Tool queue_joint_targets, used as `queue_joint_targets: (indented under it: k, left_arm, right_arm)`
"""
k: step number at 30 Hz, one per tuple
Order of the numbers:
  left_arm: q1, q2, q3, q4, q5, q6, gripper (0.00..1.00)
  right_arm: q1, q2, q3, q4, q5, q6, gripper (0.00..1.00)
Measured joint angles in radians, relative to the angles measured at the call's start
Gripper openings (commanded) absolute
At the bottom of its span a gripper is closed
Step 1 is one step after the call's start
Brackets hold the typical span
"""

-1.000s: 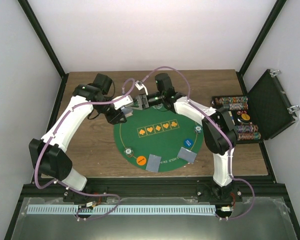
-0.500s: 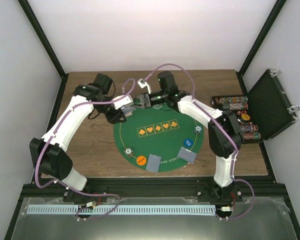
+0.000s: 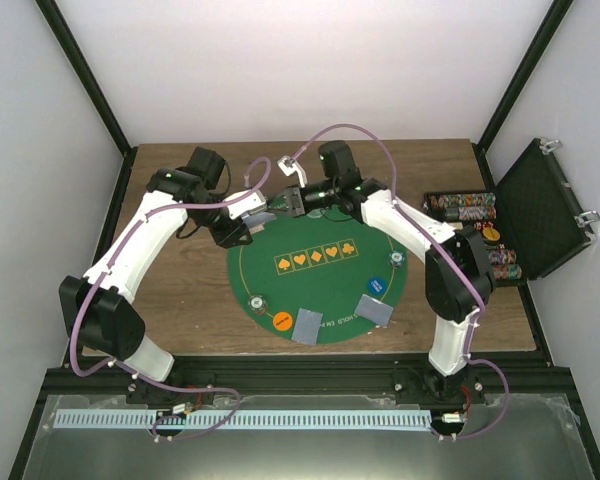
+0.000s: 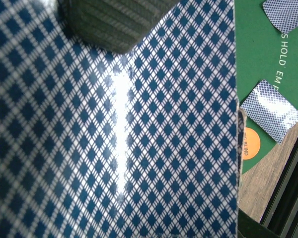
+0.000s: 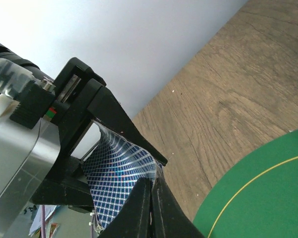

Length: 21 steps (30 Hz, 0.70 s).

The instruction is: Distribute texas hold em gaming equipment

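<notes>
My left gripper (image 3: 254, 220) hangs over the mat's far left rim, holding a deck of blue-checked playing cards (image 5: 120, 171). Those card backs (image 4: 114, 129) fill the left wrist view and hide my left fingers. My right gripper (image 3: 278, 207) meets the deck from the right. In the right wrist view its jaws (image 5: 153, 184) are pinched shut on the edge of the bent top card. Two dealt piles (image 3: 308, 326) (image 3: 377, 311) lie face down at the mat's near edge. An orange disc (image 3: 282, 320), a blue disc (image 3: 378, 285) and two clear discs (image 3: 256, 300) (image 3: 396, 259) lie on the mat.
The round green mat (image 3: 320, 285) with orange suit marks covers the table's middle. An open black case (image 3: 535, 205) at the right holds rows of poker chips (image 3: 465, 208). Bare wood (image 3: 180, 290) lies left of the mat. White walls close in the back and sides.
My right gripper has moved slightly right and shut on the top card. The left arm has held still with the deck.
</notes>
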State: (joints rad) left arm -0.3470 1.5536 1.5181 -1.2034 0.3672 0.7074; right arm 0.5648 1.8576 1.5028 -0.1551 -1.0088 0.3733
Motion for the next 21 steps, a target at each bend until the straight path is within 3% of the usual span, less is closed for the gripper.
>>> queue_joint_targets:
  k: [15,21]
  left_arm:
    - [0.017,0.000,-0.015,0.006,0.001,0.000,0.45]
    - [0.054,-0.001,-0.015,0.010,0.000,-0.003,0.45]
  right_arm:
    - [-0.086,-0.118,0.004,-0.150,0.059,-0.108,0.01]
    - [-0.162,-0.221,0.004,-0.328,0.070,-0.296,0.01]
